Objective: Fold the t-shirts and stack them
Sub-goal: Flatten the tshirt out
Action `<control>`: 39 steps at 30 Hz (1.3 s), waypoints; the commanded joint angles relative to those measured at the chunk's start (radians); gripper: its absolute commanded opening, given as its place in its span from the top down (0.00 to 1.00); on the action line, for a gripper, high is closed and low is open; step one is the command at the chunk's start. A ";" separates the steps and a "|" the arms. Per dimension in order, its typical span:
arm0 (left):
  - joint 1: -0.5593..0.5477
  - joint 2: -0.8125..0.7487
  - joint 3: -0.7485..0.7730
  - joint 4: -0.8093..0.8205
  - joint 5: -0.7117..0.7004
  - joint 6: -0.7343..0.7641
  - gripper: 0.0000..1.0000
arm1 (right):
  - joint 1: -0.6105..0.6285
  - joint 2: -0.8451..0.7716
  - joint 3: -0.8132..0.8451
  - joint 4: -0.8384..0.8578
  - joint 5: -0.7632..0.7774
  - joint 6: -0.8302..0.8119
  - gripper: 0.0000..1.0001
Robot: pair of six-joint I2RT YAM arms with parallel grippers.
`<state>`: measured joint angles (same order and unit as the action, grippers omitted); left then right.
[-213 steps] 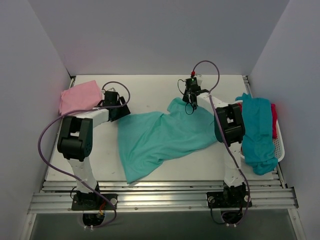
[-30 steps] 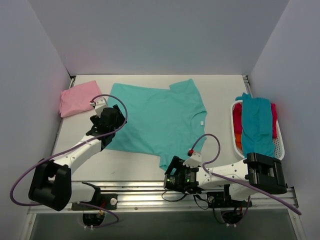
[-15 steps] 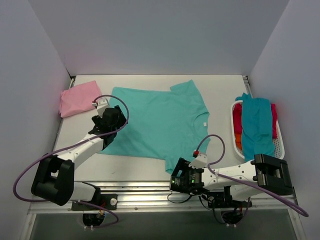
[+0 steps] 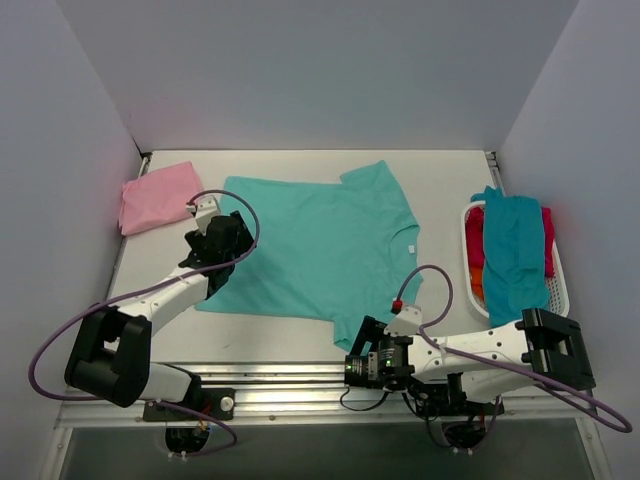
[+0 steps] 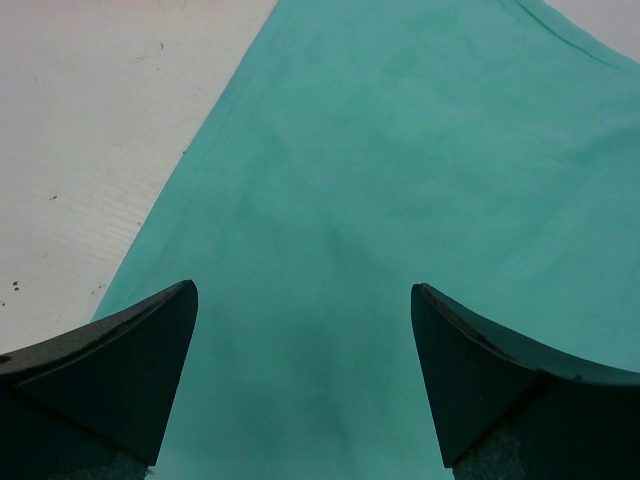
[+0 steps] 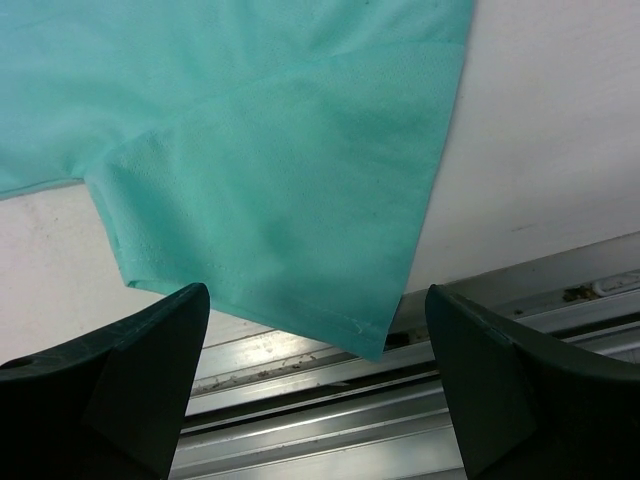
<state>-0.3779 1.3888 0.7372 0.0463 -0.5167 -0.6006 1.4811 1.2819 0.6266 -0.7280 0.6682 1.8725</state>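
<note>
Mint-teal t-shirt [image 4: 310, 245]: spread flat and face down or up, I cannot tell which, across the middle of the desk [image 4: 440, 180]. Its hem lies toward the left and its neck toward the right.
Neck label [image 4: 412, 249]: a small white patch at the shirt's right edge.
Near sleeve [image 6: 270, 210]: lies flat and points toward the arm bases. Its hem corner reaches the desk's near edge, right by the aluminium rails [image 6: 330, 420].
Far sleeve [image 4: 372, 177]: flat, pointing toward the back wall.
Left claw [image 5: 300, 300]: fingers [image 5: 120, 370] stand wide apart with nothing between them. It hangs over the hem end of the mint-teal t-shirt, close to the cloth's left edge, with bare desk just beyond. Whether the tips touch the cloth I cannot tell.
Right claw [image 6: 315, 300]: fingers [image 6: 130, 380] are spread wide and hold nothing. It is low at the desk's near edge, with the near sleeve's corner in line between the tips, and cloth and claw look apart.
Pink t-shirt [image 4: 157, 195]: folded into a compact pad at the desk's far left corner, just beside the mint-teal t-shirt's hem but not touching it.
Darker teal-blue t-shirt [image 4: 515, 255]: draped unfolded over the top of the basket [image 4: 562, 285] at the right edge of the desk.
Red t-shirt [image 4: 548, 238]: under the teal-blue one, inside the basket.
Orange t-shirt [image 4: 477, 288]: only a sliver shows, low at the basket's left side.
Basket: white plastic, well apart from the spread shirt.
</note>
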 commanded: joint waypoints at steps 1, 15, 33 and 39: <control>0.005 -0.007 0.033 0.044 -0.022 0.018 0.04 | 0.007 -0.006 0.042 -0.136 0.002 0.017 0.15; 0.031 -0.004 0.016 0.066 -0.003 0.022 0.04 | -0.048 0.039 -0.050 0.099 -0.096 -0.101 0.17; 0.077 0.004 0.001 0.093 0.043 0.033 0.04 | -0.100 0.085 -0.054 0.148 -0.105 -0.144 1.00; 0.071 -0.079 0.034 -0.037 0.018 0.035 0.03 | -0.100 0.094 -0.033 0.141 -0.085 -0.162 1.00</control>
<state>-0.3077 1.3815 0.7372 0.0666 -0.4858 -0.5789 1.4055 1.3476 0.5896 -0.5358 0.4957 1.7210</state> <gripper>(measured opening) 0.968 0.020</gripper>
